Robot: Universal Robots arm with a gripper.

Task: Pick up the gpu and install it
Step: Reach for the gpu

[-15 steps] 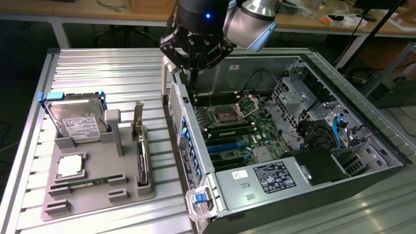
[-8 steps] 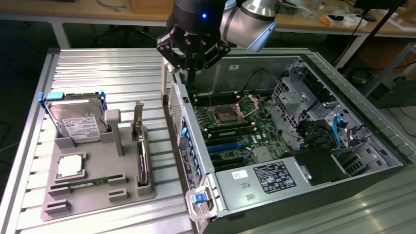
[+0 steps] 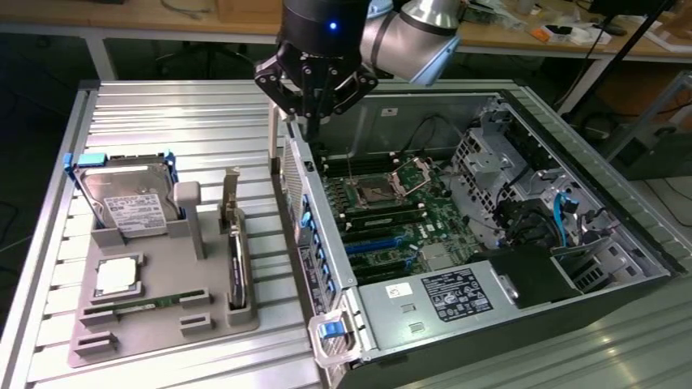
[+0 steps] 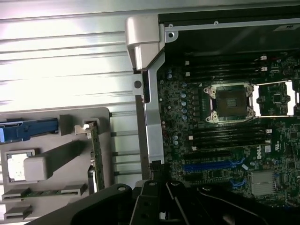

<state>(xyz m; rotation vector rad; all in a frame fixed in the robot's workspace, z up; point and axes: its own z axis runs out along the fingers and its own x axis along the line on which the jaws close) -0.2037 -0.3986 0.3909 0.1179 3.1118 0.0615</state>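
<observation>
Note that the hand (image 3: 313, 115) hangs shut and empty over the case (image 3: 294, 172); the gpu (image 3: 237, 263) stands on edge in its holder (image 3: 162, 324), likely for gripping.

Thin dark gpu card (image 3: 238, 271) stands edge-on in the grey moulded holder tray (image 3: 151, 328); cooler face hidden. Silver hard drive (image 3: 130, 203) with white label: print too small to read. Silver-and-black robot arm (image 3: 416, 32) cut off by exterior view's upper edge; open metal computer case (image 4: 152, 117) cut off in wrist view.
</observation>
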